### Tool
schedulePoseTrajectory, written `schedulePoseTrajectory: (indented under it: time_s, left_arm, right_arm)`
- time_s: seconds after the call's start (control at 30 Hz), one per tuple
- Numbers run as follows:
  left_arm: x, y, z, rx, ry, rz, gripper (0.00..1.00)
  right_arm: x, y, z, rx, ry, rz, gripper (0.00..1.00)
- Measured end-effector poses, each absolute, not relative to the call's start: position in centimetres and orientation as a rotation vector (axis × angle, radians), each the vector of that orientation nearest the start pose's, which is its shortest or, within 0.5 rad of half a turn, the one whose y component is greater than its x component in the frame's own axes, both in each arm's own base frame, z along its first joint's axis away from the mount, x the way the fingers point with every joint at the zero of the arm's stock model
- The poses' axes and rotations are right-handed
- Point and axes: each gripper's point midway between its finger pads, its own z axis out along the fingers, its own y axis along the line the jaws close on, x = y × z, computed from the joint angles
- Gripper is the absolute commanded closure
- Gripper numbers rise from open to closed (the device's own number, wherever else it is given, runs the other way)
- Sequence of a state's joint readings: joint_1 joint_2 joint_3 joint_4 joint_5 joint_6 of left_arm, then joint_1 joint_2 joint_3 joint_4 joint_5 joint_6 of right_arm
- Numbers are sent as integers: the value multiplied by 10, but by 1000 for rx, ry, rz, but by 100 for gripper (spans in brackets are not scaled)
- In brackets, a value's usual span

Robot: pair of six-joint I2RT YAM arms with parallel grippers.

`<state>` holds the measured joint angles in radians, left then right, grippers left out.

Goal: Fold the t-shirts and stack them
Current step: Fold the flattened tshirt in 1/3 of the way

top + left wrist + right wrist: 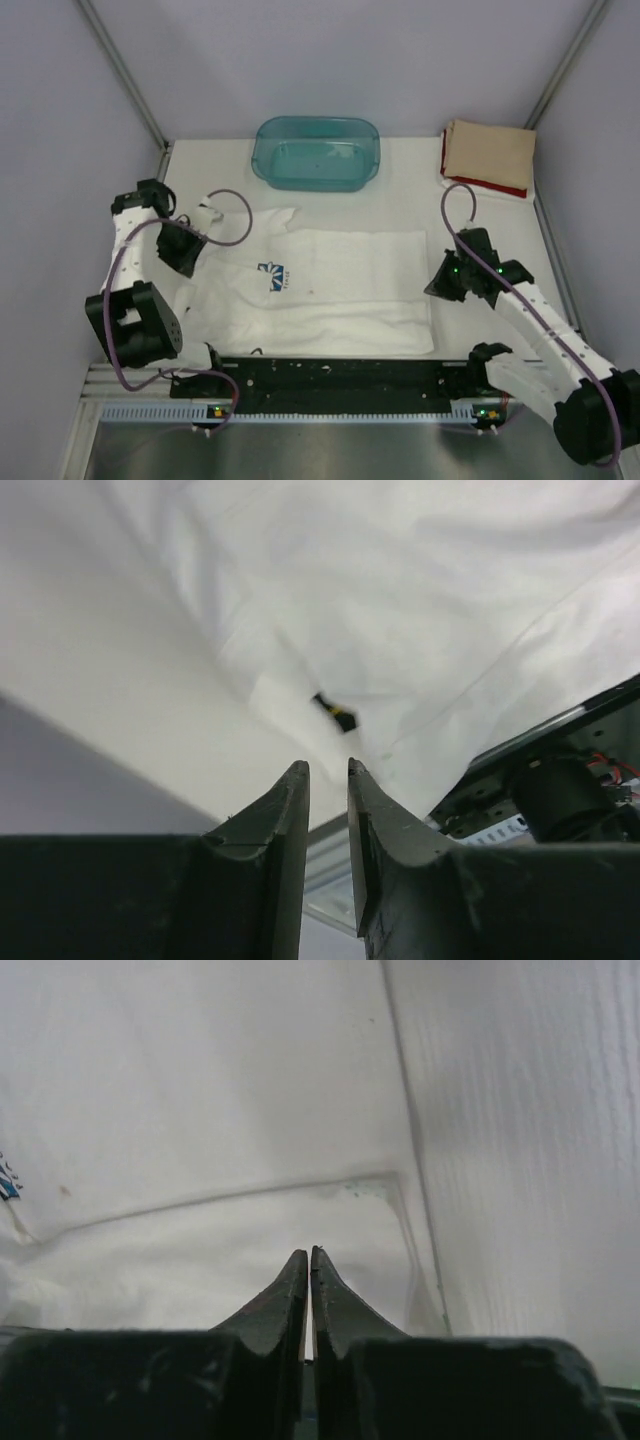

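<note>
Jaws of the left gripper stand narrowly apart and empty; those of the right gripper are together on nothing. The white t-shirt lies flat between them, long axis left to right, one arm at each end. There are three tees: this one, and a tan tee on a red tee at the far right. There is one teal tub.

The left pincer stands slightly parted, the right pincer pressed closed.

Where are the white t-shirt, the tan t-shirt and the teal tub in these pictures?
white t-shirt [350, 290]: top external view, middle of its flat body.
tan t-shirt [488, 150]: top external view, centre of its folded top face.
teal tub [316, 158]: top external view, its bare floor.
</note>
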<state>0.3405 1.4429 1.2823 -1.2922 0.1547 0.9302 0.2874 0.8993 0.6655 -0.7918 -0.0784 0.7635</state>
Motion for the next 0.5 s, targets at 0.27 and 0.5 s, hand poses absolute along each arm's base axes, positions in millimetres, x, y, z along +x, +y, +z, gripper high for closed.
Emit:
schedulePoseTrajectory:
  time_s: [0.27,0.5]
  left_arm:
    - [226,6,76,996,2857,-405,78]
    - [217,22,16,918,3004,-336,74]
  right_arm:
    - [198,119,45,541,2692,464,100]
    - [195,102,16,704,2705,447,100]
